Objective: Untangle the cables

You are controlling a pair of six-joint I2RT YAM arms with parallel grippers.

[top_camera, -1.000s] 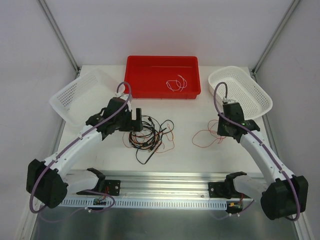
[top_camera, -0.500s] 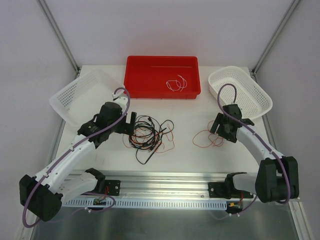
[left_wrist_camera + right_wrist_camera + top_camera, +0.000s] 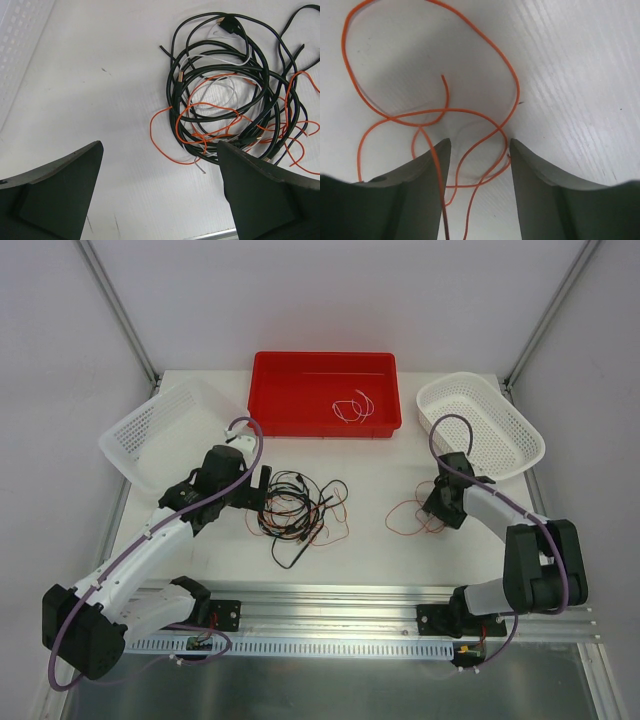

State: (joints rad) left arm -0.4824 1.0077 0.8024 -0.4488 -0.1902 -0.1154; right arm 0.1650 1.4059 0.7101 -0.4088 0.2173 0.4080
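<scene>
Orange wire (image 3: 518, 92) lies well apart from the tangle (image 3: 295, 508); our right gripper (image 3: 480, 142) straddles it half-open, gripping nothing. Our left gripper (image 3: 159, 150) hangs wide open beside the tangle, ready, we judge, to pull.

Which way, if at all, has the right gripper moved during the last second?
Yes: the right gripper has moved down, close to the table top, ending over the loose orange cable.
</scene>
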